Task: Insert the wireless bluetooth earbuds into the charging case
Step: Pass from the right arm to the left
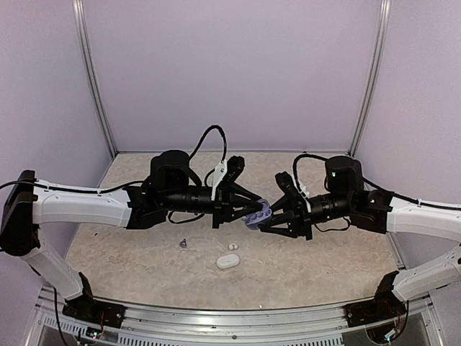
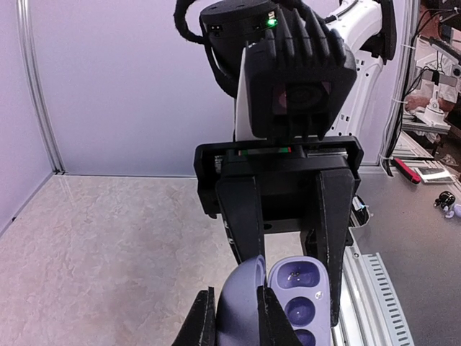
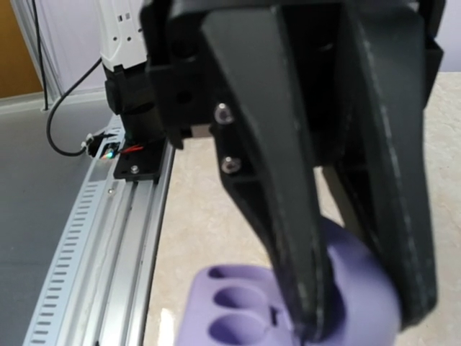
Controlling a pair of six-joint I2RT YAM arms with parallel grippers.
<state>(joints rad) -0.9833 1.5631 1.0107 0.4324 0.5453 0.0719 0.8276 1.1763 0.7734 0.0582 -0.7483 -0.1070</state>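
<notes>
An open purple charging case [image 1: 258, 215] hangs in mid-air between my two arms, above the table's middle. My left gripper [image 2: 236, 292] is shut on its raised lid [image 2: 241, 321]. My right gripper [image 3: 364, 317] is shut on the case from the opposite side, with its fingers [image 2: 335, 231] beside the base [image 2: 301, 292]. The base's sockets [image 3: 241, 306] look empty. One dark earbud [image 1: 183, 244] and two white earbuds [image 1: 233, 246] lie on the table below. The other dark earbud is out of view.
A shut white pebble-shaped case [image 1: 227, 261] lies on the table just in front of the white earbuds. The aluminium rail [image 1: 230, 317] runs along the near edge. Pale walls enclose the back and both sides.
</notes>
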